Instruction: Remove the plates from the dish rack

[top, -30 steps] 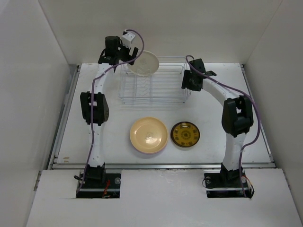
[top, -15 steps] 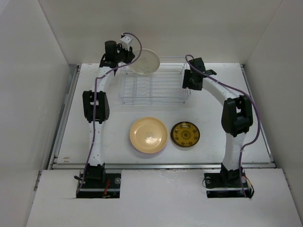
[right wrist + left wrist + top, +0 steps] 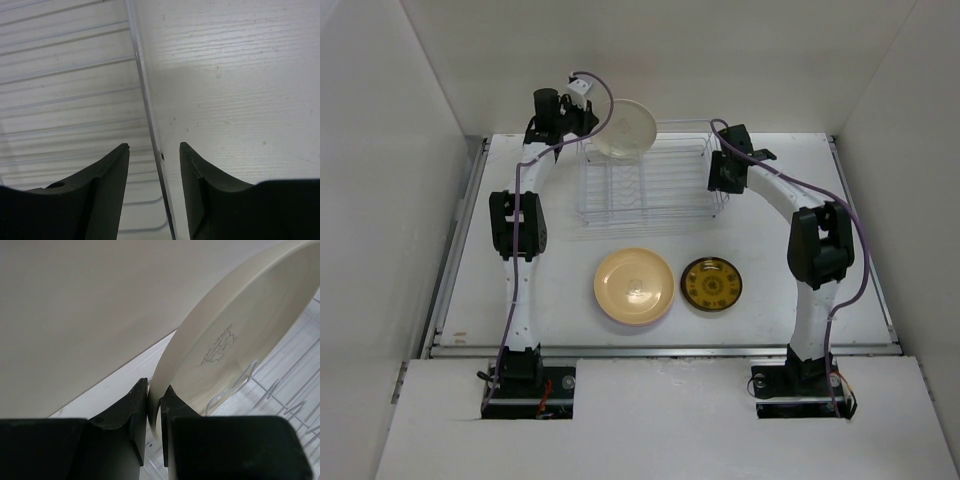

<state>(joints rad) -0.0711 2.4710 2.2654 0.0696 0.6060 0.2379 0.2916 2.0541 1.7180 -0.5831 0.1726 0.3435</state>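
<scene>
A cream plate (image 3: 626, 128) stands on edge at the back left of the dish rack (image 3: 645, 185), tilted and raised above the wires. My left gripper (image 3: 590, 122) is shut on its left rim. In the left wrist view both fingers pinch the rim of the cream plate (image 3: 235, 340) at my left gripper (image 3: 154, 399), with the rack's prongs (image 3: 280, 390) beneath. My right gripper (image 3: 719, 186) sits at the rack's right side. In the right wrist view my right gripper (image 3: 154, 147) is open and straddles the rim wire (image 3: 147, 110) without touching it.
A yellow plate (image 3: 634, 285) and a smaller brown-gold patterned plate (image 3: 711, 284) lie flat on the white table (image 3: 820, 300) in front of the rack. White walls enclose the table at the back and on both sides.
My left gripper has shut on the cream plate's rim. The right gripper's jaws have narrowed around the rack's rim wire.
</scene>
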